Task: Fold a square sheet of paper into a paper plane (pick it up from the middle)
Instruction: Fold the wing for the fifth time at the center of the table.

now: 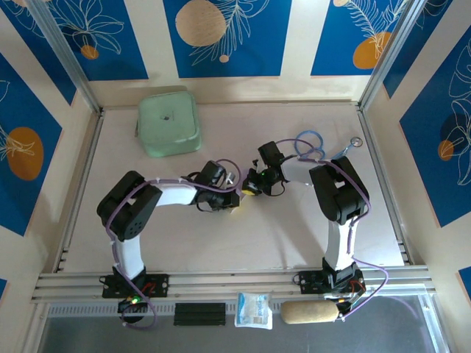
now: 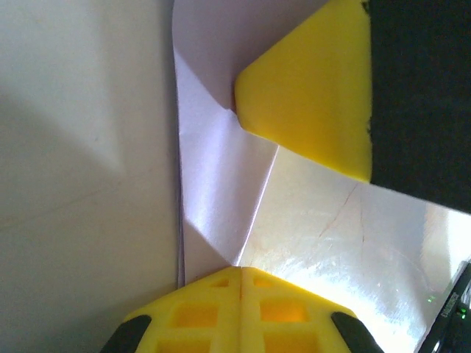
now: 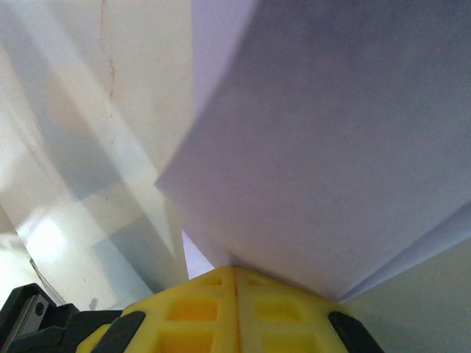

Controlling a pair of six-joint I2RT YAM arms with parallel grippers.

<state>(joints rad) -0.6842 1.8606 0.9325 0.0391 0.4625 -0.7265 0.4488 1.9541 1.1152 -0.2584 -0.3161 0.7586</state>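
The pale lilac paper (image 2: 213, 169) is folded into layers with a slanting crease and held just above the table. In the left wrist view my left gripper (image 2: 241, 271) is shut on its near tip, yellow fingers (image 2: 199, 309) pressed together. The right gripper's yellow finger (image 2: 309, 88) touches the paper's far part. In the right wrist view the paper (image 3: 331, 147) spreads wide above my right gripper (image 3: 235, 271), which is shut on its edge. From above, the left gripper (image 1: 237, 197) and right gripper (image 1: 251, 185) meet at mid-table, hiding most of the paper.
A mint-green pouch (image 1: 168, 122) lies at the back left of the table (image 1: 221, 243). A blue cable loop (image 1: 309, 140) and a small metal ring (image 1: 356, 141) sit at the back right. A packet (image 1: 254, 309) and a tan roll (image 1: 309, 312) lie below the front rail.
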